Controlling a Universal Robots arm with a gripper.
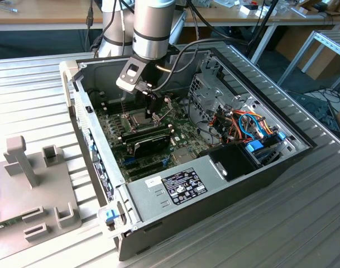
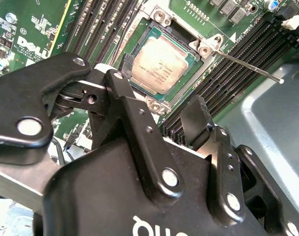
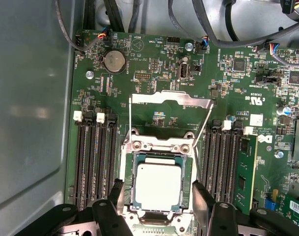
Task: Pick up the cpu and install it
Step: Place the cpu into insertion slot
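Jaws spread wide, low inside open computer case (image 1: 225, 223), cpu (image 3: 158, 186) (image 2: 161, 64) flat in motherboard (image 3: 154, 69) socket between fingertips (image 3: 202, 199), gap either side, socket frame (image 3: 171, 98) raised just beyond.

— Where is room left inside the case (image 1: 225, 212)?
— Open space is found directly above the cpu (image 3: 158, 186). That space is taken by the gripper (image 3: 159, 194), its fingers spread to either side of the chip.
— What is in the way?
— The socket frame (image 3: 171, 101) is raised just beside it, and memory slots (image 3: 95, 162) are ranged along both flanks. A drive cage (image 1: 206, 92) and cables (image 1: 248, 125) are crowded at the exterior view's right; a black card (image 1: 150, 139) is set nearer.
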